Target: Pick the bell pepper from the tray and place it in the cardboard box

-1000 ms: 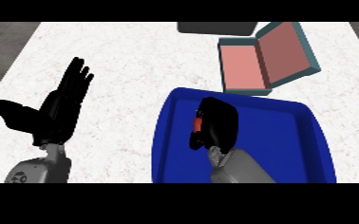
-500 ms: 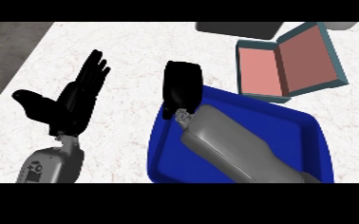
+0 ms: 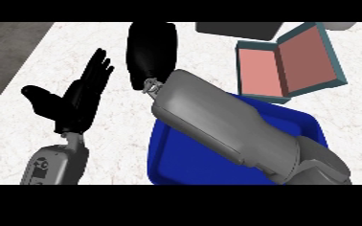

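left robot hand (image 3: 78,96) open, left | right robot hand (image 3: 150,52) above tray (image 3: 166,148) | box (image 3: 283,67) open

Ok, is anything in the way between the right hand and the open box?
Nothing visible: only bare counter lies between the right hand and the open box. The grey object at the top edge sits off that line. The pepper itself doesn't show.

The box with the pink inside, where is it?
In the head view, the open box sits on the counter at the upper right, just beyond the blue tray and to the right of the right hand.
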Robot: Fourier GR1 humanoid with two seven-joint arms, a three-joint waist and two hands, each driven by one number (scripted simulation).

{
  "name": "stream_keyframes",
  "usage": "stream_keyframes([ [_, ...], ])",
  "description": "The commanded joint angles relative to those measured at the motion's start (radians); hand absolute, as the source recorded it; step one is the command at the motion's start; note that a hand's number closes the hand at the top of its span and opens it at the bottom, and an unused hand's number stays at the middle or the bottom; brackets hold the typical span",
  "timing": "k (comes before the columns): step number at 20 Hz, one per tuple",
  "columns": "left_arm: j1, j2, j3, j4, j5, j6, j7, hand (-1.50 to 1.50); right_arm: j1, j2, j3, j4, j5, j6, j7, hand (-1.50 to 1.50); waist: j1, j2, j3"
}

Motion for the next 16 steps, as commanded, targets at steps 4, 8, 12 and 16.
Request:
stream_keyframes([
  [4, 0.032, 0.017, 0.026, 0.014, -0.004, 0.001, -0.024, 0.0, -0.181, 0.006, -0.043, 0.122, 0.067, -0.172, 0.225, 1.5, -0.031, -0.009, -0.001],
  [8, 0.048, 0.007, 0.034, 0.012, 0.002, 0.008, -0.034, 0.0, -0.247, 0.006, -0.092, 0.198, 0.103, -0.173, 0.276, 1.5, -0.067, -0.015, 0.0],
  [12, 0.06, 0.005, 0.045, 0.036, 0.005, 0.009, -0.049, 0.0, -0.275, 0.006, -0.151, 0.273, 0.127, -0.223, 0.268, 1.5, -0.089, -0.01, 0.001],
  [16, 0.054, 0.035, 0.082, 0.014, 0.011, 0.012, -0.039, 0.0, -0.259, 0.006, -0.153, 0.297, 0.117, -0.195, 0.286, 1.5, -0.109, -0.018, 0.002],
])
